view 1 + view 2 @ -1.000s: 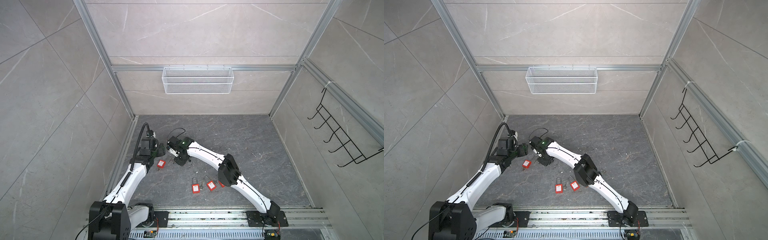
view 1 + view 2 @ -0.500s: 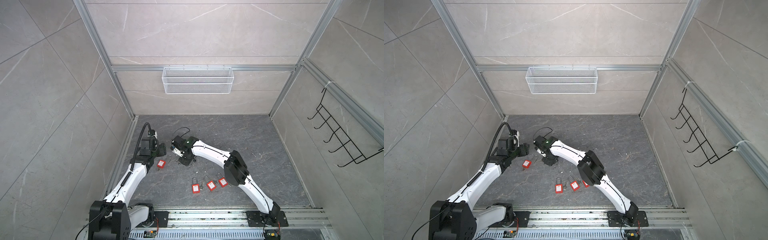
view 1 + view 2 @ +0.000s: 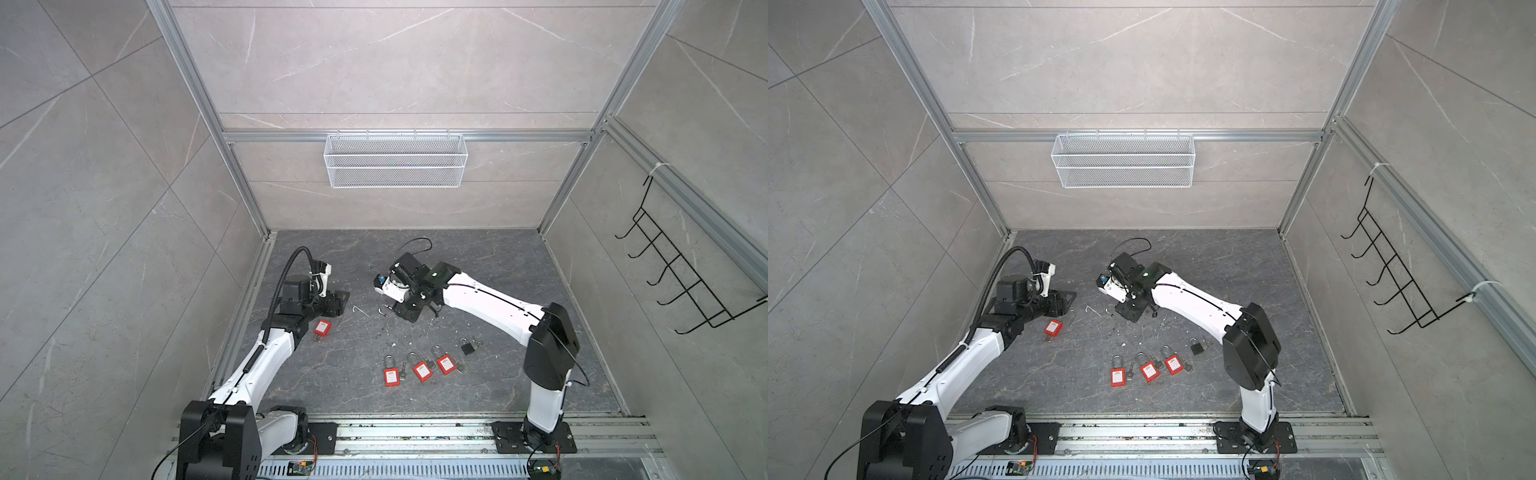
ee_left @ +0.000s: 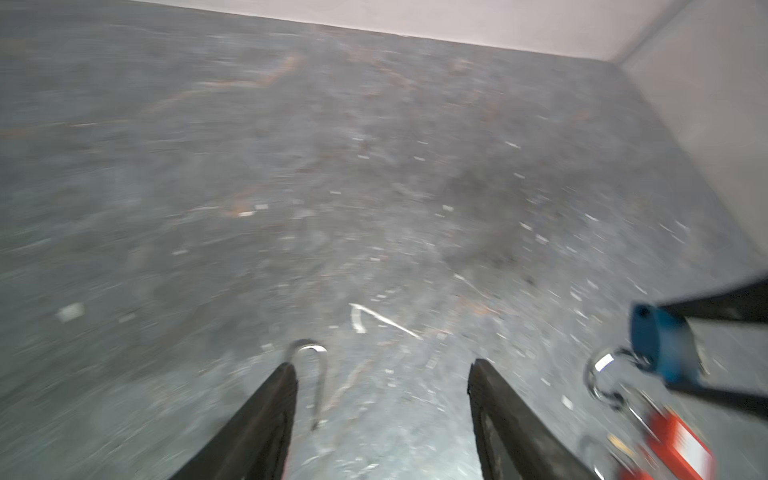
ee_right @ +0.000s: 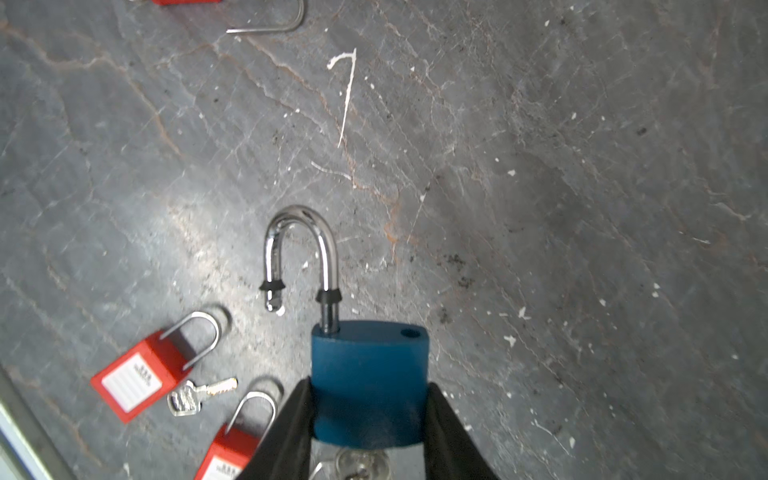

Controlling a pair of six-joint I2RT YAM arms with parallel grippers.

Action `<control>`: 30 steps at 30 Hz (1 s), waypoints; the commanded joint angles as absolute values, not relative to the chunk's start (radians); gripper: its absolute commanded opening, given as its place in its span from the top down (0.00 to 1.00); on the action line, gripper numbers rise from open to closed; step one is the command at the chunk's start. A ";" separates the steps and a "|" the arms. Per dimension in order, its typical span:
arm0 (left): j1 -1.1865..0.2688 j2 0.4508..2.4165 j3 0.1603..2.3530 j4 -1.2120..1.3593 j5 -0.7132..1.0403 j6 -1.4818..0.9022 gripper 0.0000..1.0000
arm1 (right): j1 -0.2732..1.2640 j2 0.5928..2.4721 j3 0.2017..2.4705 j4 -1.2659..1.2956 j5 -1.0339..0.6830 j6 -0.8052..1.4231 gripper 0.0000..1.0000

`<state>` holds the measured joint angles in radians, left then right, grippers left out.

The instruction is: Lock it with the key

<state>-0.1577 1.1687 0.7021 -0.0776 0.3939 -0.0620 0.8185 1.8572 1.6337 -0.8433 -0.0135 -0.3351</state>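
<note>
Risk: the blue metal padlock (image 5: 370, 357) is gripped low on its body, so it may twist when the shackle is pushed; the free leg could then miss its hole
Look: chrome shackle (image 5: 301, 245) sprung open and turned aside; keys (image 5: 361, 461) blurred beneath
Where: above the dark stone floor (image 5: 582, 166), near its middle
Right gripper (image 5: 369, 384): clamped on the padlock's body
Left gripper (image 4: 382, 368): jaws apart, empty; beside a red plastic padlock (image 3: 322, 327)
</note>
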 commanded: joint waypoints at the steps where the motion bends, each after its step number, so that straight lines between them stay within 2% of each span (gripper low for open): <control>1: -0.242 1.195 0.700 -0.036 0.688 0.060 0.38 | 0.825 1.777 1.599 -0.822 -0.033 -0.417 0.73; 3: -0.286 1.201 0.698 -0.048 0.772 0.129 0.42 | 0.825 1.755 1.589 -0.834 -0.037 -0.426 0.73; 6: -0.325 1.180 0.666 -0.018 0.838 0.172 0.42 | 0.825 1.729 1.577 -0.845 -0.038 -0.432 0.73; 13: -0.341 1.183 0.658 -0.005 0.848 0.174 0.41 | 0.847 1.672 1.513 -0.810 -0.112 -0.463 0.73; 20: -0.343 1.195 0.662 0.003 0.907 0.166 0.43 | 0.869 1.651 1.487 -0.798 -0.107 -0.494 0.73; 23: -0.347 1.202 0.667 -0.005 0.935 0.172 0.47 | 0.873 1.652 1.491 -0.794 -0.102 -0.498 0.73; 30: -0.354 1.228 0.693 -0.050 1.012 0.210 0.68 | 0.877 1.650 1.506 -0.796 -0.077 -0.518 0.73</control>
